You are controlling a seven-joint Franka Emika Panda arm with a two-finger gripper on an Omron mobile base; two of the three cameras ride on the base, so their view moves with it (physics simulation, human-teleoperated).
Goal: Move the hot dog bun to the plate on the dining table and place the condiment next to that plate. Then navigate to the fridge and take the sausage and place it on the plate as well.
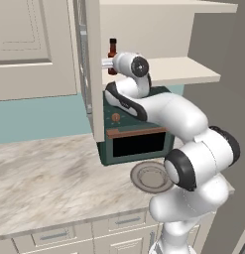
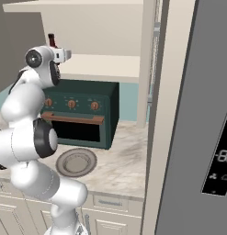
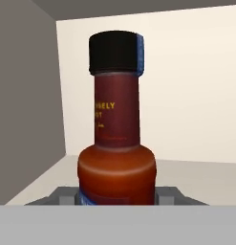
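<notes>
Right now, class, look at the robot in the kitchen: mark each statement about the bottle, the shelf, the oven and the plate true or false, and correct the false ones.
1. The condiment bottle stands upright on the shelf. True.
2. The bottle's cap is white. False: it is black.
3. The gripper is at the bottle's lower body. True.
4. The plate sits on top of the green oven. False: it lies on the counter in front of the oven.
5. The plate holds a bun. False: it is empty.
</notes>
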